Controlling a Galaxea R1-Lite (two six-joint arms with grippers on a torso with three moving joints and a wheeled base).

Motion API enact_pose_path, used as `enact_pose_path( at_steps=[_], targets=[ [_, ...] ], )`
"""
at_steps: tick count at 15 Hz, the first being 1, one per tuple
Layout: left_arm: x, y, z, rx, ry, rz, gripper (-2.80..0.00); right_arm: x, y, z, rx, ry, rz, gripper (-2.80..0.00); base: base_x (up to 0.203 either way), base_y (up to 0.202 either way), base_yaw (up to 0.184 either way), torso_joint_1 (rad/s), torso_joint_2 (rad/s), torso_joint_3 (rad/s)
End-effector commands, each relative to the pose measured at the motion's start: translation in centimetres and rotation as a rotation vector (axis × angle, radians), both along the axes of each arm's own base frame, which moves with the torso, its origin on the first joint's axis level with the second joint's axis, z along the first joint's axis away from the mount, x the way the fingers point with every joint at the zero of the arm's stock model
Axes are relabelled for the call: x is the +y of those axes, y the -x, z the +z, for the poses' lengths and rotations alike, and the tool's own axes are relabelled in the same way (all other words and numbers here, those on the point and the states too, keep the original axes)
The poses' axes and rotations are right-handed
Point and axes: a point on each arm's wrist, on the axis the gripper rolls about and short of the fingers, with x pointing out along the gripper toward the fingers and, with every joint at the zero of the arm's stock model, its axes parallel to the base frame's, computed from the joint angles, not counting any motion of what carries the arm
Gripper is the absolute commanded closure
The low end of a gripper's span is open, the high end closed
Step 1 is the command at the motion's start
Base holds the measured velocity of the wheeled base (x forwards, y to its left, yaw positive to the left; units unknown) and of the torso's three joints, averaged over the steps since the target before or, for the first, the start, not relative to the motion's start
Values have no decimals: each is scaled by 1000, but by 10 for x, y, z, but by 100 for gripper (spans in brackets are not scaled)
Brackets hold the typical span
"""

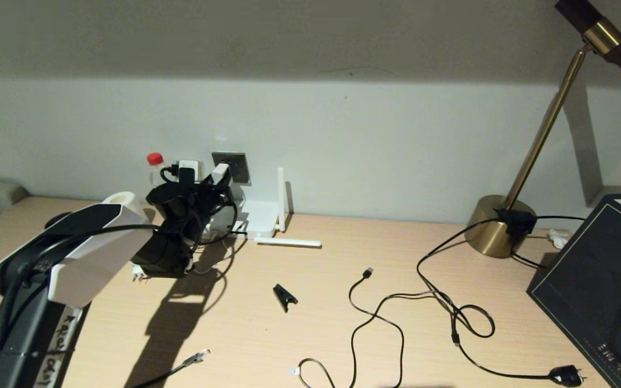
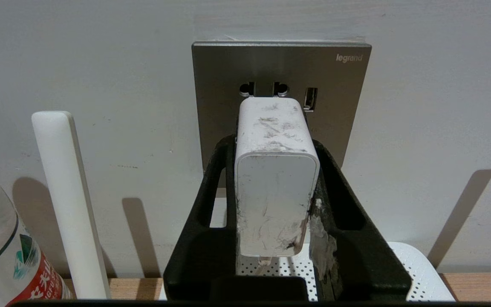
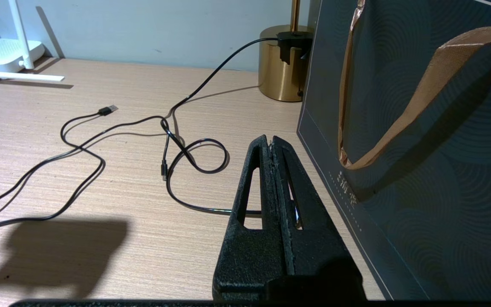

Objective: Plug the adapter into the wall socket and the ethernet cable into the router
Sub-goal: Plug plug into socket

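Observation:
My left gripper (image 2: pixel 273 144) is shut on the scuffed white adapter (image 2: pixel 276 179), one black finger on each side. The adapter's far end meets the grey wall socket (image 2: pixel 228 72) just below its two round holes; its prongs are hidden. In the head view the adapter (image 1: pixel 220 173) sits at the socket (image 1: pixel 233 166), held by the left gripper (image 1: pixel 211 186). The white router (image 1: pixel 259 218) lies below, against the wall. The ethernet cable (image 1: pixel 197 357), with its clear clip, lies loose at the table's front. My right gripper (image 3: pixel 270 140) is shut and empty over the table.
A red-capped bottle (image 1: pixel 154 159) stands left of the socket. A small black clip (image 1: pixel 284 296), a USB-tipped cable (image 1: pixel 367 273) and a cable with a power plug (image 1: pixel 566 374) lie mid-table. A brass lamp base (image 1: pixel 496 226) and a dark bag (image 1: pixel 596 291) stand at the right.

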Motion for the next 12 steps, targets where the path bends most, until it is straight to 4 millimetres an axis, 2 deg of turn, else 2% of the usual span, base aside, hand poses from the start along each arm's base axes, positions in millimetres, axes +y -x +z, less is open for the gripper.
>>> enact_pose_path(
  at_steps=[1,12],
  targets=[
    [0,1,3,-12,-10,3,0,0,-3,-10,35,0,0,0,0,0,0,0,0,0],
    [0,1,5,-14,-10,3,0,0,-3,-10,35,0,0,0,0,0,0,0,0,0]
  ],
)
